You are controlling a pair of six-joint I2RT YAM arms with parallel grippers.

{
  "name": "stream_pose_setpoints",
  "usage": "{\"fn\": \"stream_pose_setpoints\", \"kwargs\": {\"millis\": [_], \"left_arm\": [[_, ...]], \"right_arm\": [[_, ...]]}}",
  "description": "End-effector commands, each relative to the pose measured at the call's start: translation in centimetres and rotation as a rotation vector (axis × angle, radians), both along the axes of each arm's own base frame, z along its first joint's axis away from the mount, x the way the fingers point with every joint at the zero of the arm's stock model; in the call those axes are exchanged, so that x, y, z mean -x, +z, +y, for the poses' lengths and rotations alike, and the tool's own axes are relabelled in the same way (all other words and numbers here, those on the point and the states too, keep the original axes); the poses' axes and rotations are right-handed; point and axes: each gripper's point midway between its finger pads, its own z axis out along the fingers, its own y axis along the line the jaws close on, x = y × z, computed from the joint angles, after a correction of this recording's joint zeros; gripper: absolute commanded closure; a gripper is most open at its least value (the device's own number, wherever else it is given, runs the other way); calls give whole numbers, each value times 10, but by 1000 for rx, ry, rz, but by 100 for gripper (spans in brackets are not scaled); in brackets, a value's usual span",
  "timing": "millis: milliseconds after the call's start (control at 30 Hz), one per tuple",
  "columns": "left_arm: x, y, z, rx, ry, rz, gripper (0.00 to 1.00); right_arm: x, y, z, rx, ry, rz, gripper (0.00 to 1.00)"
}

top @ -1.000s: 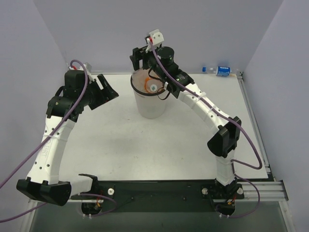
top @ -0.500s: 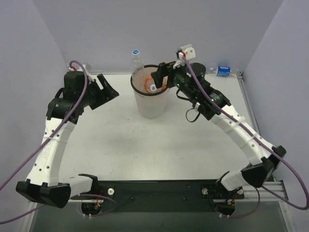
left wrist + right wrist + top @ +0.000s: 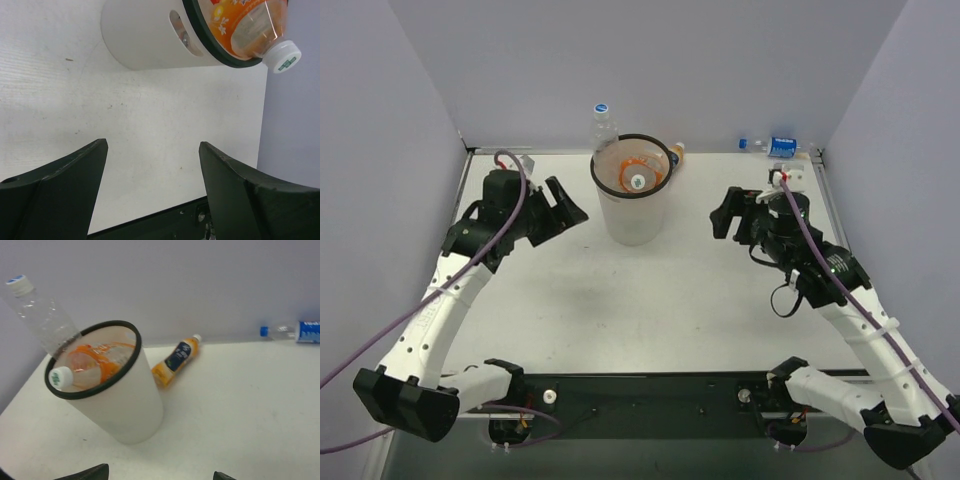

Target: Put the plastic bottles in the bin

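The left gripper hung over the table to the left of the bin, its jaws spread wide with nothing between them. In its wrist view the two dark fingers framed bare tabletop, with the bin's white wall beyond. The right gripper was also spread and empty, on the bin's right and well apart from it, facing it.

The bin stood upright near the back of the table. Inside lay the wide orange bottle, tilted, with its long axis slanting up and its white cap resting at the black rim on the near left side.

A clear bottle with a blue cap stood in the bin, leaning at its back left rim and sticking out over it, cap up.

The slim orange bottle lay on its side behind and to the right of the bin, base just beside the bin's wall and cap pointing away toward the back wall.

A clear blue-labelled bottle lay along the back wall at the far right corner, its long axis running left to right and its blue cap pointing left.
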Motion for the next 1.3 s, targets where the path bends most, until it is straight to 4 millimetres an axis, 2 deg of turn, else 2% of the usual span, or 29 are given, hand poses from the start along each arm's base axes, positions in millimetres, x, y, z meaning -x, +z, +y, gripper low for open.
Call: {"fn": "stream_pose_setpoints", "kwargs": {"millis": [0, 33, 100, 133, 167, 200, 233, 267, 333, 367, 400, 433, 500, 633, 767, 933, 1267], "left_arm": [[0, 4, -20, 37, -29, -68, 15], [4, -5, -20, 32, -31, -58, 14], [6, -11, -22, 34, -36, -73, 14], [10, -14, -25, 31, -47, -82, 14], [16, -27, -22, 23, -49, -74, 14], [17, -28, -23, 32, -51, -95, 14], [22, -30, -21, 39, -52, -112, 13], [27, -49, -18, 28, -48, -90, 13], [33, -48, -14, 43, -41, -138, 11], [35, -50, -12, 46, -39, -152, 10], [38, -59, -9, 40, -30, -156, 9], [42, -53, -7, 51, -26, -189, 9], [45, -58, -2, 46, -12, -195, 7], [51, -66, -2, 40, -21, -163, 6], [53, -75, -6, 69, -23, -132, 6], [52, -75, -9, 131, -2, -148, 6], [52, -79, -10, 129, -3, -126, 6]], "right_arm": [[29, -40, -40, 0, -136, 144, 24], [33, -46, -44, 2, -147, 164, 23], [45, -60, -53, -13, -183, 219, 22], [50, -74, -55, -8, -193, 256, 22], [57, -83, -56, -29, -207, 293, 20], [62, -85, -57, -45, -211, 299, 19], [66, -95, -57, -51, -212, 326, 18], [69, -98, -55, -67, -207, 338, 15], [74, -99, -54, -116, -218, 346, 9], [78, -103, -54, -119, -221, 360, 2], [78, -101, -60, -144, -274, 356, 0], [80, -101, -66, -154, -314, 358, 0], [86, -101, -80, -149, -389, 362, 0], [91, -101, -92, -161, -464, 353, 0], [92, -103, -92, -153, -454, 361, 0], [100, -122, -97, -134, -469, 383, 0], [104, -126, -95, -99, -416, 391, 0]]}}
